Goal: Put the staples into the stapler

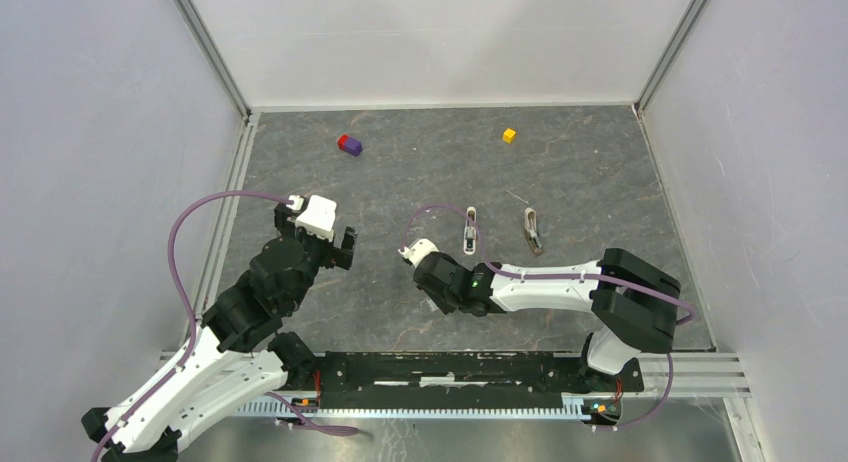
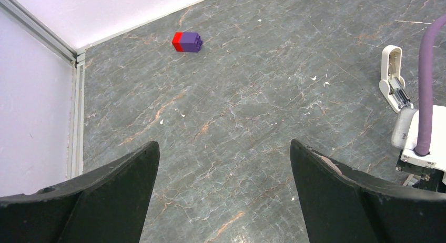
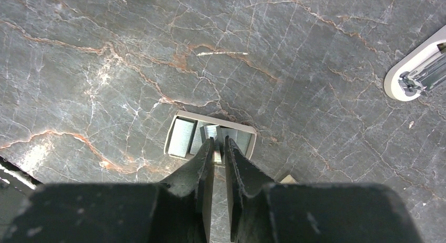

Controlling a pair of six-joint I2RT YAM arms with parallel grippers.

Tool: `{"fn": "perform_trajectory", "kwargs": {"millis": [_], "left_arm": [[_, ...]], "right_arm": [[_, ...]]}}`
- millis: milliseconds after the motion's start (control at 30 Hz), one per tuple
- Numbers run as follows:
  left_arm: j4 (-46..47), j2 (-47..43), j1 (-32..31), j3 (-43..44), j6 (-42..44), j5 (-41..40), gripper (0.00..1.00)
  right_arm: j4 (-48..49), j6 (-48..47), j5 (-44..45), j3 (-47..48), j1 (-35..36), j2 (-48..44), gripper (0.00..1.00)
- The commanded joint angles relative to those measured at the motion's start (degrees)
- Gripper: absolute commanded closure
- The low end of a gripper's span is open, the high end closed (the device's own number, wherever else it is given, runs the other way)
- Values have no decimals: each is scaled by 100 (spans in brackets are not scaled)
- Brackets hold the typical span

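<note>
The staples lie in strips in a small open beige box [image 3: 181,138] on the grey table, directly under my right gripper [image 3: 219,141]. Its fingers reach into the box, shut on a narrow strip of staples [image 3: 216,155] pinched between the tips. The white stapler [image 1: 470,230] lies hinged open on the table just beyond the right wrist, its grey metal inside showing [image 2: 394,77], and only its end shows in the right wrist view [image 3: 418,72]. My left gripper [image 2: 223,145] hovers wide open over bare table to the left, holding nothing.
A red-and-purple cube [image 1: 349,144] sits at the back left and a yellow cube [image 1: 509,135] at the back right. A small grey-brown elongated object [image 1: 533,230] lies right of the stapler. Metal rails and white walls border the table.
</note>
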Motion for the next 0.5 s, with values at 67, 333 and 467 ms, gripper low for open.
{"fn": "perform_trajectory", "kwargs": {"millis": [67, 333, 467], "left_arm": [[269, 4, 21, -19, 94, -123, 0], [286, 8, 22, -20, 103, -121, 0], [300, 22, 26, -14, 113, -119, 0]], "right_arm": [[67, -13, 198, 175, 46, -8, 90], [57, -8, 277, 193, 49, -70, 100], [74, 20, 347, 175, 50, -188, 100]]}}
